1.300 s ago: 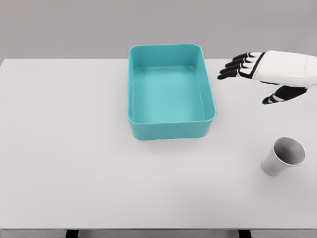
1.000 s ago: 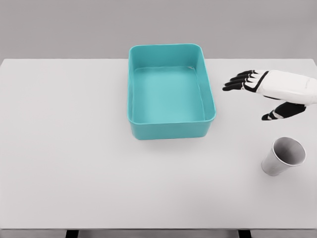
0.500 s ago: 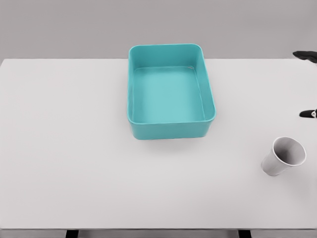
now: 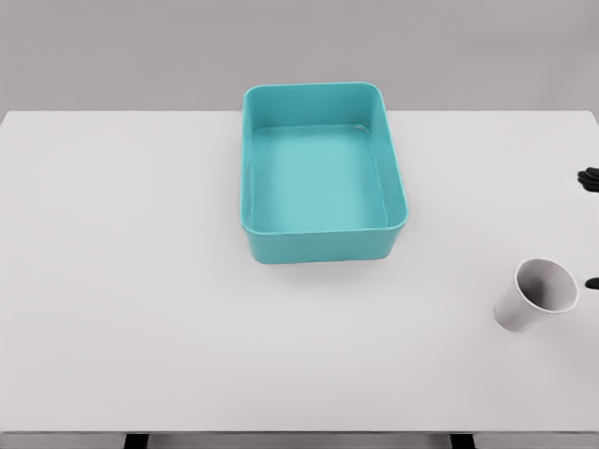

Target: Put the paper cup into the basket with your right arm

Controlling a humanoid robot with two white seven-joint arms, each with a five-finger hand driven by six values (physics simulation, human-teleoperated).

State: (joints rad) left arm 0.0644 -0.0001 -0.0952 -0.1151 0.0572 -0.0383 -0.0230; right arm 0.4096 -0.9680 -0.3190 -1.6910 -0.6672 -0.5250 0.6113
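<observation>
A white paper cup (image 4: 535,296) stands slightly tilted on the white table (image 4: 122,281) at the right, with its mouth facing up and right. Upper centre holds the teal basket (image 4: 323,238), which has nothing in it. Only a little of my right hand (image 4: 592,230) shows at the right edge. Its black fingertips (image 4: 590,178) are above the cup, and a thumb tip (image 4: 592,282) lies just right of the cup's rim. The two are far apart and hold nothing. No part of the hand touches the cup.
The table's far edge meets a grey wall behind the basket. Its front edge runs along the bottom of the view. Nothing else lies on the table.
My right hand has pulled back from beside the basket to the right edge and come down towards the cup. Cup and basket have not moved.
</observation>
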